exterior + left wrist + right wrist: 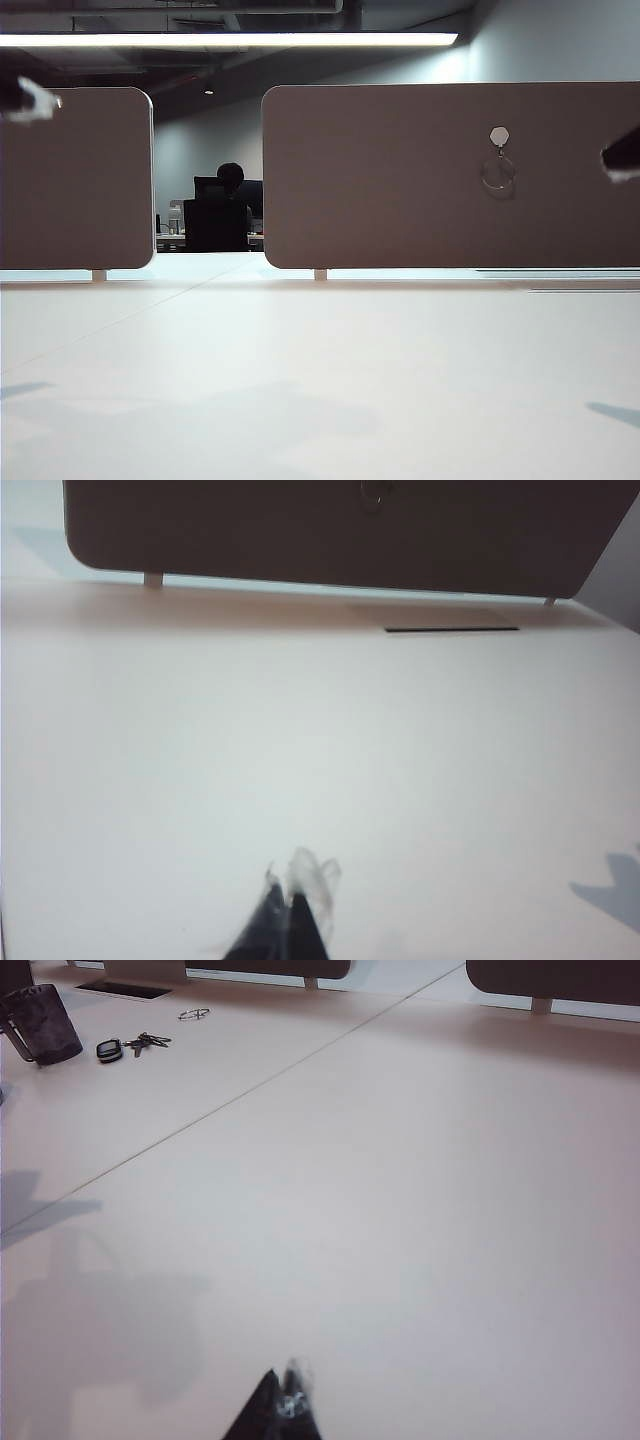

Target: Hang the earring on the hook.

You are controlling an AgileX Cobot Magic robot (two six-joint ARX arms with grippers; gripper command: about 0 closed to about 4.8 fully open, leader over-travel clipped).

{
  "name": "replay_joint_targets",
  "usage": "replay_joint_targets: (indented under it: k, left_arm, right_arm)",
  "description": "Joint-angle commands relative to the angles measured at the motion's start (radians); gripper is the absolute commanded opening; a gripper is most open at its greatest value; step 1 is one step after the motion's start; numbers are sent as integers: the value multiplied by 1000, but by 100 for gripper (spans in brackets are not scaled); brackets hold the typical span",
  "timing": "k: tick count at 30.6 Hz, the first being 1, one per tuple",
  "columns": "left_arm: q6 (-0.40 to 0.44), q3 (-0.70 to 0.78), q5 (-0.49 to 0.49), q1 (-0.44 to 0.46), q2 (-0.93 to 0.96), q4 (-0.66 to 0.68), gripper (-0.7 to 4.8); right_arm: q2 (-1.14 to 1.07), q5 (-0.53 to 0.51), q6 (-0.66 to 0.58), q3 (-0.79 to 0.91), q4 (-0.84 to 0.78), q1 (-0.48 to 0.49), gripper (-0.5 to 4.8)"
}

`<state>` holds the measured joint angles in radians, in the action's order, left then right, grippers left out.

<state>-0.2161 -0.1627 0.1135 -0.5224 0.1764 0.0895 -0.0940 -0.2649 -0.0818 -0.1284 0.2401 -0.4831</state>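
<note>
The pale hexagonal hook (499, 135) sits on the brown panel (400, 200) at the right. The earring (498, 174), a thin silver hoop, hangs from it against the panel. My left gripper (32, 102) is raised at the far left edge of the exterior view, well away from the hook. My right gripper (618, 162) pokes in at the right edge, a short way right of the earring and apart from it. In the wrist views the left gripper (296, 892) and the right gripper (290, 1388) are both shut with nothing between their fingers. The left wrist view catches the earring (375, 494) at the picture's upper edge.
A second brown panel (75, 180) stands at the left, with a gap between the two. In the right wrist view a dark mug (40, 1025), a bunch of keys (133, 1046) and a small wire item (194, 1014) lie far off on the white table (400, 1210).
</note>
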Motion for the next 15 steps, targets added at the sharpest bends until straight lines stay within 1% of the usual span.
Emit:
replay_joint_targets:
  k: [1, 5, 9, 12, 15]
  left_arm:
    - [-6, 54, -9, 0, -1, -113, -5]
    - [-9, 107, -28, 0, -1, -145, -5]
    - [-10, 154, -12, 0, -1, -153, -5]
    - [-5, 155, -24, 0, 0, -125, -5]
    - [-3, 155, -47, 0, 0, -134, -5]
  right_arm:
    - [1, 2, -5, 50, -71, 1, -3]
    - [1, 14, -28, 109, -103, 1, -3]
    - [0, 58, -49, 127, -104, 1, -3]
    - [0, 91, -49, 127, -119, 1, -3]
    - [0, 117, -50, 127, -109, 1, -3]
